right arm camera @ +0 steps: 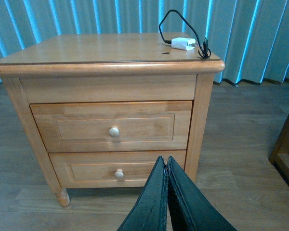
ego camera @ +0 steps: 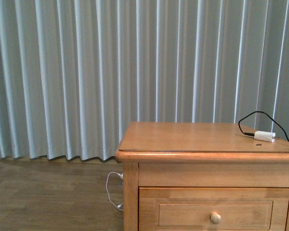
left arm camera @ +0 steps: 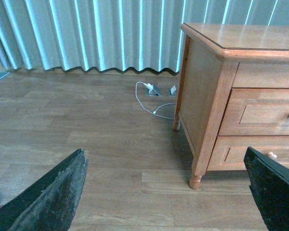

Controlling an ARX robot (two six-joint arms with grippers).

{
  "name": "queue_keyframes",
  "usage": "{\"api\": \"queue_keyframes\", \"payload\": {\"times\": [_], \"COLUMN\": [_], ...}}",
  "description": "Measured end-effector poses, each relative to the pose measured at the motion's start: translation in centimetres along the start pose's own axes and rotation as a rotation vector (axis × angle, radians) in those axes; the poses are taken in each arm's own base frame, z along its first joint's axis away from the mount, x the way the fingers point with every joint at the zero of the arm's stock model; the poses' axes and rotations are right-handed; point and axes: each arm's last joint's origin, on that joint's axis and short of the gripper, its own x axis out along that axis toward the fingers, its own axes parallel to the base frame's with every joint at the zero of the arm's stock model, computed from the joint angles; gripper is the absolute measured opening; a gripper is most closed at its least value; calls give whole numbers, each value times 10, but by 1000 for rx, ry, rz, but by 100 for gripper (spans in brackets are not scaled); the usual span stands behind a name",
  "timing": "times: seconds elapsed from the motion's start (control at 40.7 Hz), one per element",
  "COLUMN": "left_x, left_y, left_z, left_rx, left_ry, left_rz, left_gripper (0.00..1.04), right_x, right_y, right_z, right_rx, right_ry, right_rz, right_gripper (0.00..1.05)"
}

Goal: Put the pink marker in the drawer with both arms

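The pink marker is out of view in all three views. The drawer point(right arm camera: 111, 126) is the taller upper one in the honey-coloured nightstand, shut, with a round knob point(right arm camera: 114, 132). The front view shows it low down as the drawer point(ego camera: 214, 207), and the left wrist view at the edge as the drawer point(left arm camera: 269, 113). My right gripper point(right arm camera: 164, 160) is shut on nothing, low in front of the nightstand near its right front corner. My left gripper point(left arm camera: 164, 154) stands wide open and empty over the floor, to the left of the nightstand. Neither arm appears in the front view.
A white plug point(right arm camera: 183, 44) on a black cable point(right arm camera: 176, 21) lies at the nightstand top's back right. A shallower drawer point(right arm camera: 118, 168) sits below. A white cable point(left arm camera: 149, 103) lies on the wood floor by the curtain point(ego camera: 111, 72). Another wooden frame point(right arm camera: 286, 144) stands to the right.
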Motion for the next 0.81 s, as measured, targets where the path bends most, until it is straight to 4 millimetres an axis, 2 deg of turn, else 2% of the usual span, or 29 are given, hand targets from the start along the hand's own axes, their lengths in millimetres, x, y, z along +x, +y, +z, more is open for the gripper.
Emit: {"api": "queue_keyframes", "payload": {"times": [0.246, 0.811], "left_x": [0, 0], "left_y": [0, 0], "left_z": [0, 0], "left_rx": [0, 0], "left_ry": [0, 0], "left_rz": [0, 0], "left_gripper": [99, 99], "right_x": [-7, -19], "right_y": [0, 0], "right_z": [-10, -10], "right_rx": [-1, 0], "right_ry": [-6, -12], "right_rz": [0, 0], "right_gripper": [1, 1]}}
